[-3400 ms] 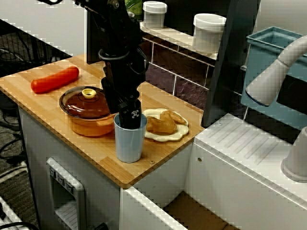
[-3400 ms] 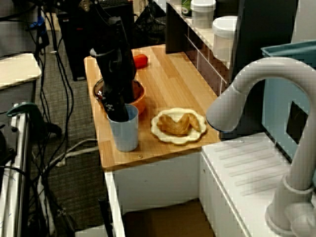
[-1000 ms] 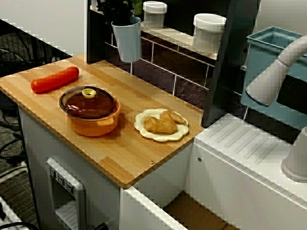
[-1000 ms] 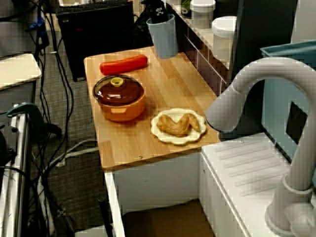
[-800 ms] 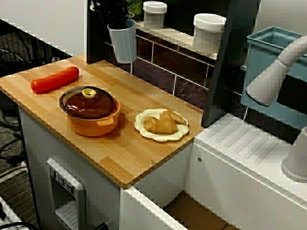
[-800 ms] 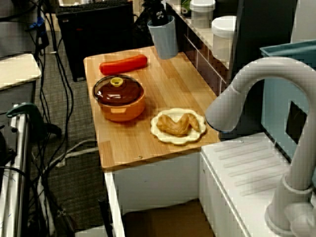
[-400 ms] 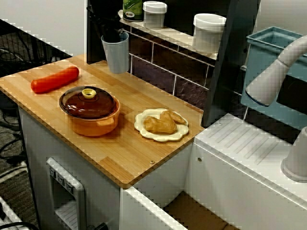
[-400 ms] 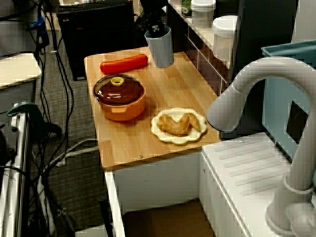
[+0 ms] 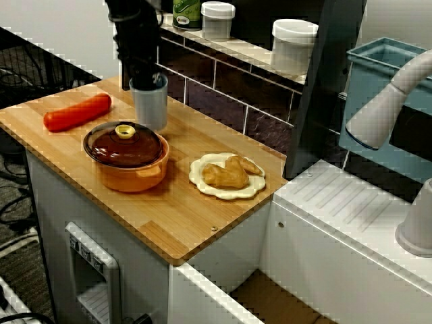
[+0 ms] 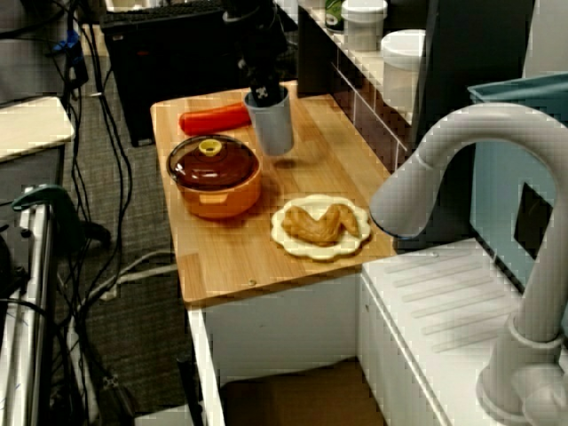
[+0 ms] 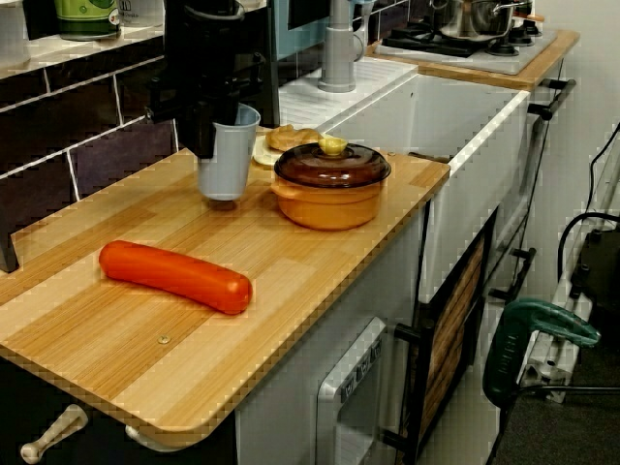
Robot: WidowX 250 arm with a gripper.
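Note:
My black gripper point(image 9: 144, 79) is shut on the rim of a pale blue cup point(image 9: 150, 104), one finger inside it. The cup stands upright, at or just above the wooden counter point(image 9: 182, 226); whether it rests there I cannot tell. It is right behind an orange pot with a brown glass lid point(image 9: 127, 155). In the view from over the faucet the gripper point(image 10: 262, 94) and cup point(image 10: 272, 129) sit to the right of the pot point(image 10: 214, 173) and a red sausage-shaped thing point(image 10: 213, 118). From the counter's end, the cup point(image 11: 228, 157) hangs under the gripper point(image 11: 215, 121).
A cream plate point(image 9: 201, 187) holding a browned pastry point(image 9: 228, 173) lies right of the pot. The red sausage shape point(image 9: 76, 113) lies at the left end. White jars point(image 9: 293, 42) and a green bottle point(image 9: 186, 11) stand on the tiled shelf. A white faucet point(image 9: 385, 101) and sink are to the right.
The gripper carried the cup from the counter's front edge up toward the shelf, then left and down. It now holds it low behind the pot.

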